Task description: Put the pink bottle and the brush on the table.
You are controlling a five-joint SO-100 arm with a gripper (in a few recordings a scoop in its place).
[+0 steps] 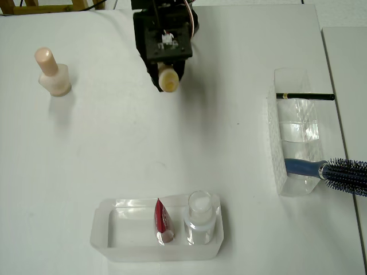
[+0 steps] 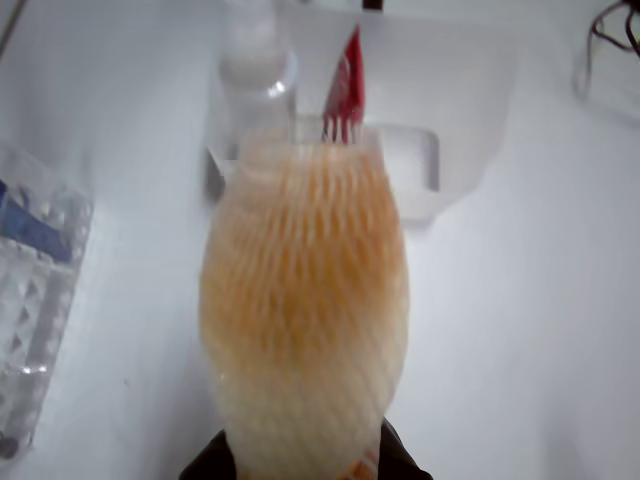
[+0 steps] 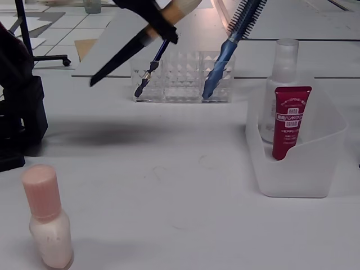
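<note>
Brush (image 3: 140, 39) pinched in end effector (image 3: 160, 25), raised clear of counter (image 1: 172, 149), handle slanting toward 8 o'clock in fixed view, pink bottle (image 1: 53, 73) already standing at 9 o'clock overhead.

pink bottle (image 1: 54, 73): upright on white table (image 1: 114, 149), capped, far left in overhead view | brush (image 3: 140, 39): held aloft, tilted, black handle pointing down-left
</note>
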